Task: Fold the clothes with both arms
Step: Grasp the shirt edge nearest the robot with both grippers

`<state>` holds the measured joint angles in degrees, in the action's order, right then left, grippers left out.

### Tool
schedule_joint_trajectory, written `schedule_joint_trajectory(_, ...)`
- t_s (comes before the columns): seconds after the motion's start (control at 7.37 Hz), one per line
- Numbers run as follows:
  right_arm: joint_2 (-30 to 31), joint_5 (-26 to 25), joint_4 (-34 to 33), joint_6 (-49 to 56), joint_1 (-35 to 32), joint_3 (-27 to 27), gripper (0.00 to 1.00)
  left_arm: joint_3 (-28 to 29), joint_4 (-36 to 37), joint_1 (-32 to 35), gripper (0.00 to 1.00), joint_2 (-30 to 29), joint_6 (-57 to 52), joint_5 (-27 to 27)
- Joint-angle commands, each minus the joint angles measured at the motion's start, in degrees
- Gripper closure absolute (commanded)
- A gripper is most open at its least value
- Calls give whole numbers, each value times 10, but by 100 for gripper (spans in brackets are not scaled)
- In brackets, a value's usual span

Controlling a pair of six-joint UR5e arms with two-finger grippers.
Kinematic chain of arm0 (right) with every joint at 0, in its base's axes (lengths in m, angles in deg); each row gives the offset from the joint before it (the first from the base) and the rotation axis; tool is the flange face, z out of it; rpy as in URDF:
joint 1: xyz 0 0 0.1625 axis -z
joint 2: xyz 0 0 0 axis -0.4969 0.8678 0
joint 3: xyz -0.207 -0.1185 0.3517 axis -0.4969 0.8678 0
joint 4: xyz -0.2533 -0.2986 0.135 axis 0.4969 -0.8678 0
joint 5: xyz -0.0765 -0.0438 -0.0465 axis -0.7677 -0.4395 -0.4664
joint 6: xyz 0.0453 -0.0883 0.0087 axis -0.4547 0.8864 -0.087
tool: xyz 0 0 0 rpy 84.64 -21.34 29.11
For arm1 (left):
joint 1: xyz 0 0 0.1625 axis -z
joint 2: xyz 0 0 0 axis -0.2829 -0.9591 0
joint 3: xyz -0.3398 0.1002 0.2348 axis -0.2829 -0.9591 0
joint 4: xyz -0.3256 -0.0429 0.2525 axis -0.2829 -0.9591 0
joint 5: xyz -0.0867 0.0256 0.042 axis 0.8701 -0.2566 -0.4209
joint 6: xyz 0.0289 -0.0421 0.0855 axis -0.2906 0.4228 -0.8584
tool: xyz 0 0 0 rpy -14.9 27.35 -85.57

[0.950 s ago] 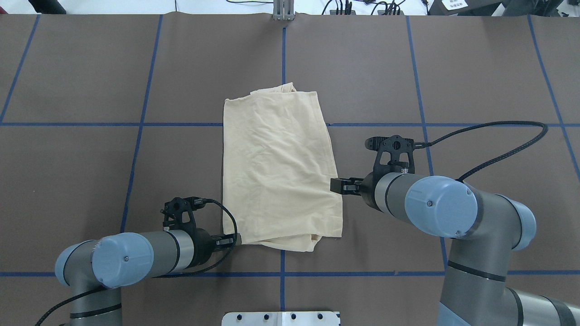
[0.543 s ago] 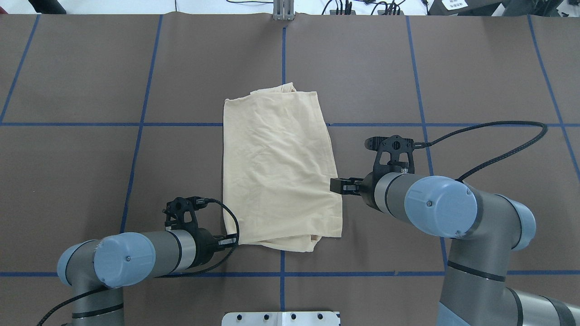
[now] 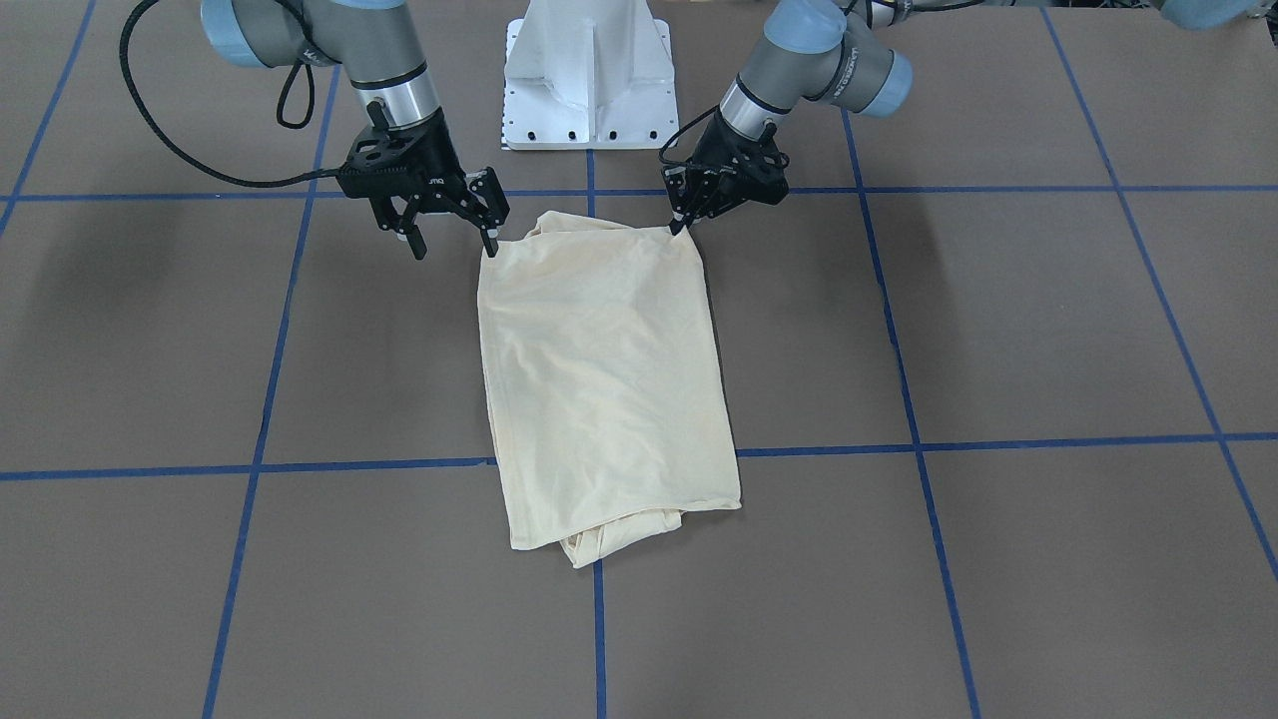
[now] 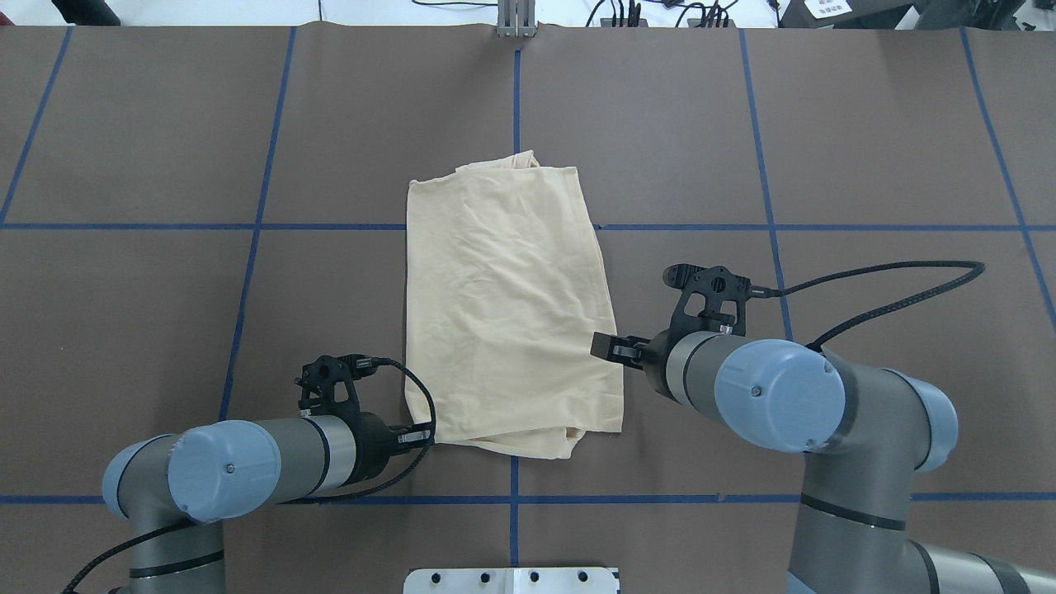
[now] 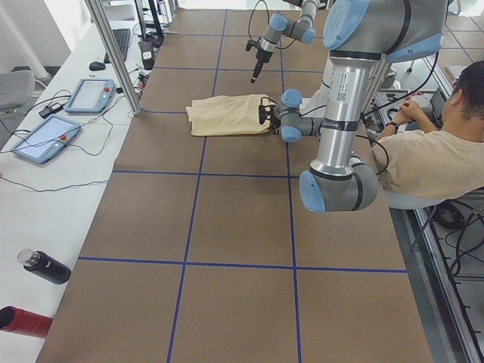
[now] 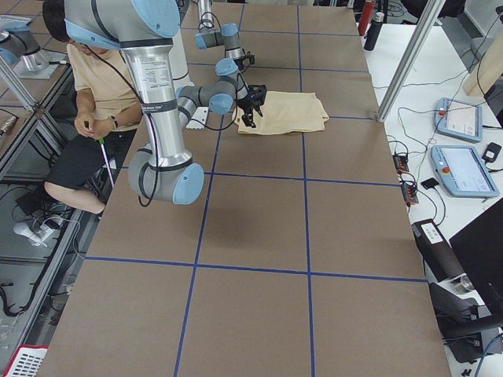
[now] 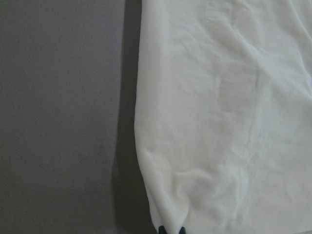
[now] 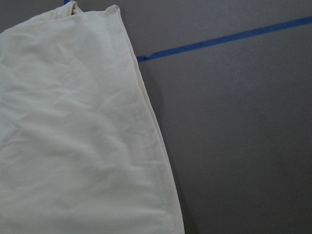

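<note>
I see the pale cream T-shirt (image 4: 503, 313) lying folded into a long rectangle in the middle of the brown table (image 4: 165, 124). Its length runs away from the robot, and a small bunched fold pokes out at the far end. The left gripper (image 4: 422, 436) sits low at the shirt's near left corner. On the left wrist camera its fingertips (image 7: 162, 230) are close together with a pinch of fabric between them. The right gripper (image 3: 454, 245) has its fingers spread wide and holds nothing. It is at the shirt's right edge, toward the near end, with one fingertip just beside the hem. Blue tape lines (image 4: 247, 227) cross the table, and one passes under the shirt's far part.
</note>
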<state>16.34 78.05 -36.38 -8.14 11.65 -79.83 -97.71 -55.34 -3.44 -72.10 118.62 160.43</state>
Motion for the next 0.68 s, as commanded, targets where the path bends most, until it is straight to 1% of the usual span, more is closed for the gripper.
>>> schedule_joint_trajectory(0.0,-54,-27,-79,-144,53,11,9,-2,0,1,100,0,1,-1)
schedule_joint_trajectory(0.14,-81,-41,-99,-208,74,35,16,-3,-1,2,100,0,0,-1)
schedule_joint_trajectory(0.27,-92,-46,-99,-243,85,52,18,-4,-1,2,100,0,1,-1)
schedule_joint_trajectory(0.54,-117,-61,-99,-277,92,95,19,-4,-1,3,100,0,1,-1)
